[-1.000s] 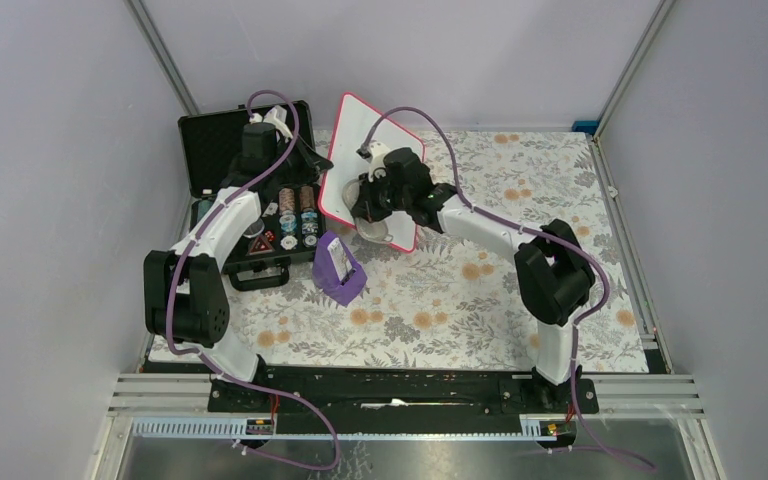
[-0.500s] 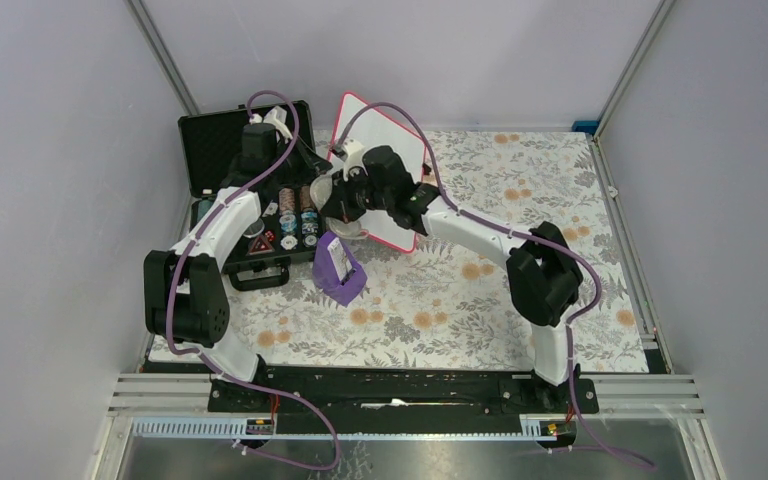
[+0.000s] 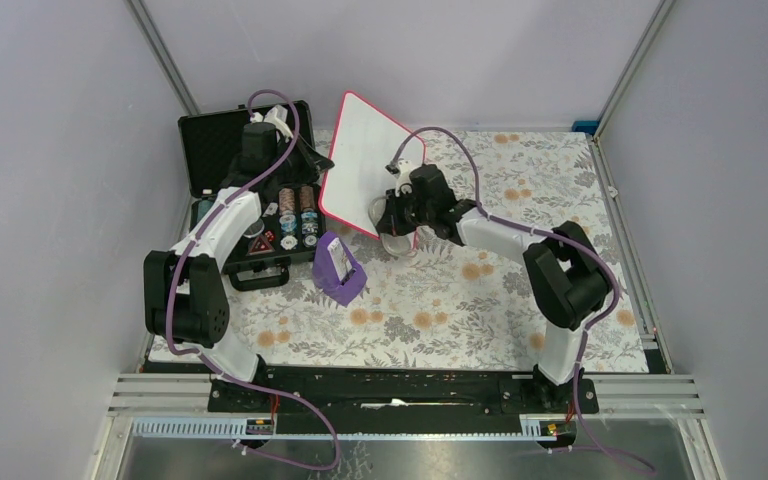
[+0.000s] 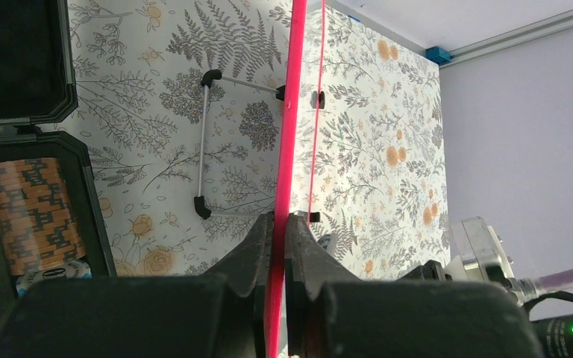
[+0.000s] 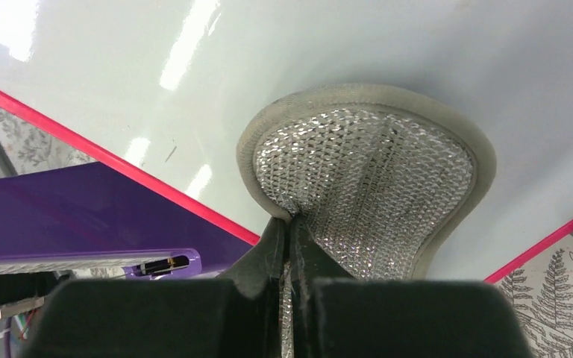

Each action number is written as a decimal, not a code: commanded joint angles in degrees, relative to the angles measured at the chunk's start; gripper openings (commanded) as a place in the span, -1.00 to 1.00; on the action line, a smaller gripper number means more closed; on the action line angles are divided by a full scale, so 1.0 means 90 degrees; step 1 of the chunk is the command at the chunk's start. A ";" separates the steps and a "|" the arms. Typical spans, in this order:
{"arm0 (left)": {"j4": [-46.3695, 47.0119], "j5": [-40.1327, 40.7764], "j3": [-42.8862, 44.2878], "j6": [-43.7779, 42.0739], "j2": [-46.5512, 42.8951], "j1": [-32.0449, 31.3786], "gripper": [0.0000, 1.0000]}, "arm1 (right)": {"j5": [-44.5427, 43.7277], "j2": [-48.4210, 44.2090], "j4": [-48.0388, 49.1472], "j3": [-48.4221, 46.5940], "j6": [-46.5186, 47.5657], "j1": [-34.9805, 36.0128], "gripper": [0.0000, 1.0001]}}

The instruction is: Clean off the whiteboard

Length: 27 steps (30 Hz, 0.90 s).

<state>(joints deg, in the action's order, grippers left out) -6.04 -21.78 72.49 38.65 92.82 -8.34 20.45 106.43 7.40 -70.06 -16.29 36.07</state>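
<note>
1. Change: 1.0 s ago the right gripper [image 3: 396, 212], holding a silver mesh pad [image 5: 365, 164], sat on the lower middle of the board [image 3: 370, 160]. At 0.5 s ago it had swept to the board's left side, next to the case [image 3: 245, 150]. It is now at the board's lower right corner.
2. Reading: these look like wiping strokes back and forth across the lower face. From above the face shows plain white, with no writing visible. The right wrist view shows only a tiny dark fleck near the rim. Judged nearly erased, possibly final passes.
3. Board position: tilted up at the back of the table, just right of the case, with its wire stand [image 4: 203, 142] behind it.
4. Left gripper [image 4: 277, 224]: jaws clamped on the board's pink rim, which runs edge-on between the fingers.
5. Right jaws: pinched together on a fold at the pad's back. The pad is pressed against the board face, close above the lower rim.
</note>
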 commanded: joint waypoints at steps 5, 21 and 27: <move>-0.0149 -0.0808 -0.0081 0.0285 -0.0118 -0.0402 -1.00 | -0.0472 0.0587 -0.1315 -0.1857 0.0403 0.1088 -1.00; -0.0147 -0.0793 -0.0054 0.0249 0.0018 -0.0421 -1.00 | -0.0778 0.0317 0.0215 -0.0696 -0.0825 0.0034 -1.00; -0.0149 -0.0896 0.0123 0.0182 0.0244 -0.0390 -1.00 | -0.0661 0.0330 0.0191 0.0033 -0.1061 -0.0827 -1.00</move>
<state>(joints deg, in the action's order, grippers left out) -5.26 -21.96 72.53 39.11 92.88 -8.78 15.57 108.92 8.58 -73.76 -23.49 32.75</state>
